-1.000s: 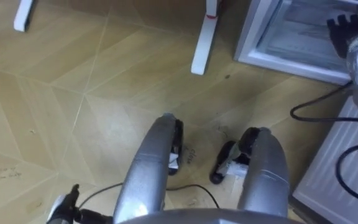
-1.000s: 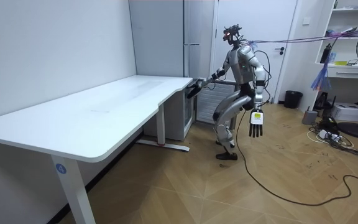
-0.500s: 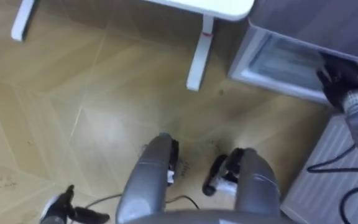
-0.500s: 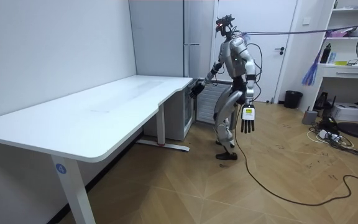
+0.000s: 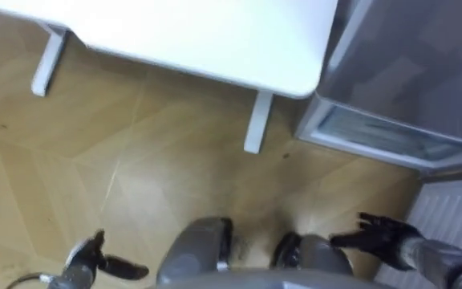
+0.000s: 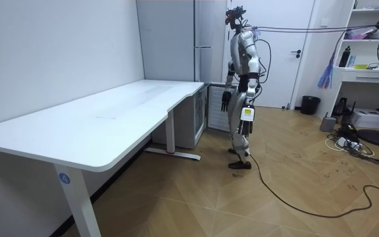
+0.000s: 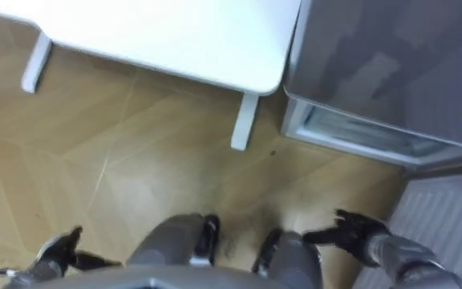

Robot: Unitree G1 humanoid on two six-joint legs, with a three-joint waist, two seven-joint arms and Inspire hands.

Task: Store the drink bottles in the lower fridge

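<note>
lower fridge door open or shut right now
Open: the door stands swung out on the robot's right, leaving the inside of the lower fridge exposed.

Light: I see it bright and even.
Glare: pale sheen on the floor (image 5: 147, 181).
Shadow: soft under the desk (image 5: 215, 40).

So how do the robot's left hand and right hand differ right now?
The left hand hangs at the lower left over the bare wooden floor. The right hand is at the lower right, next to a white ribbed panel. The right hand's fingers fan out and point toward the robot's left, while the left hand's point toward its right. Both hands are open and hold nothing.
</note>
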